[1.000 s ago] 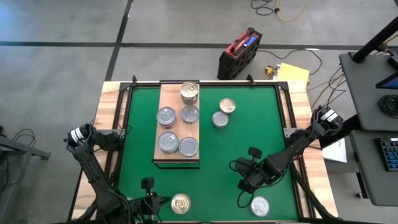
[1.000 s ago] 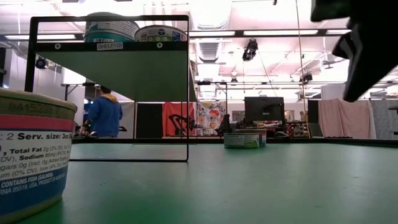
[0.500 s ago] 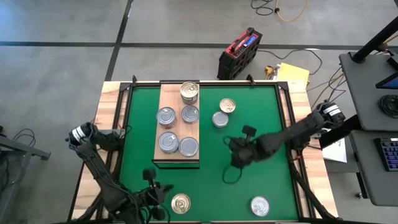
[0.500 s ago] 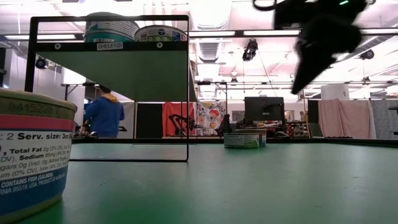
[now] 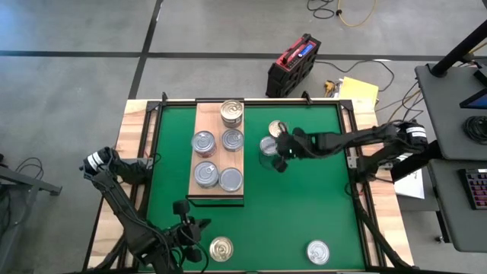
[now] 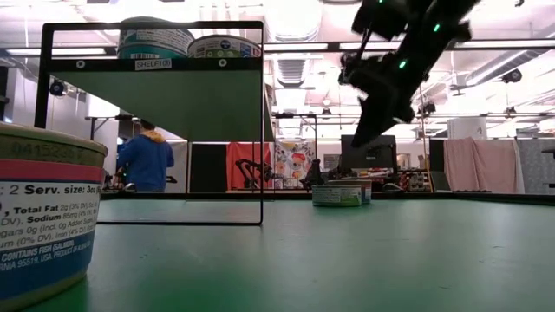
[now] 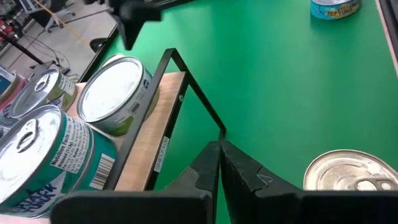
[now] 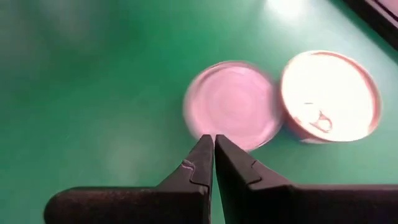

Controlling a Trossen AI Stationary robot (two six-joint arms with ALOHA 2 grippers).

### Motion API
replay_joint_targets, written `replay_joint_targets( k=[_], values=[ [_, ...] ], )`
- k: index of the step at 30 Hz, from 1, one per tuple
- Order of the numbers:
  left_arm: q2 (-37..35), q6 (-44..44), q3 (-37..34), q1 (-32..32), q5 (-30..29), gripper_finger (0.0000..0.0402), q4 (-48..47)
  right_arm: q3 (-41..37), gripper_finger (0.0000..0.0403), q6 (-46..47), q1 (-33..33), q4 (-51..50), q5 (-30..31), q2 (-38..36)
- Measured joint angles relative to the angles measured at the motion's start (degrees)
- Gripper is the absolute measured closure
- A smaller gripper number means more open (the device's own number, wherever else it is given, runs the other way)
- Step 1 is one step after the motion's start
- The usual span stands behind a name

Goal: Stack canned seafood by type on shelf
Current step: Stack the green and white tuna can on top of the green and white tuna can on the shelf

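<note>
Your right end effector (image 5: 282,161) is clenched w/ nothing in it, hanging above the green mat just beside two tins in the far-middle of the worktop (image 5: 137,114): a silver-lid tin (image 5: 269,145) and a gold-lid tin (image 5: 278,129), which touch or nearly touch each other. In the right wrist view the closed fingertips (image 8: 213,144) sit right over the near rim of the silver-lid tin; can't tell if they touch it. In the low view that arm reaches down from above, tip clear of the mat. Your left end effector (image 5: 187,228) is also clenched and empty, parked near the worktop's front edge, towards the left corner, just beside a gold-lid front tin (image 5: 221,248). The shelf (image 5: 199,113) stands on the left half of the mat, running front to back, w/ five tins on it: a gold-lid one (image 5: 232,113) at its far right corner, then four silver-lid ones in two rows behind the shelf's front edge (image 5: 203,142) (image 5: 232,139) (image 5: 205,174) (image 5: 230,180). One more silver-lid tin (image 5: 318,252) sits alone near the front right corner of the worktop. In the low view a person in a blue top (image 6: 145,159) stands in the room beyond.
</note>
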Motion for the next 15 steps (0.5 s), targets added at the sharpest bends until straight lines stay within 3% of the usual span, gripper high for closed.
replay_joint_targets(
  k=[5,15],
  values=[
    [0.0,0.0,-0.1,0.0,-2.3,0.0402,-1.6,-2.0,0.0394,6.3,-6.4,4.6,0.2,2.7],
    [0.0,0.0,-0.2,0.1,-6.5,0.0402,-5.0,-2.0,0.0394,7.2,-6.8,10.7,-3.1,7.8]
  ],
)
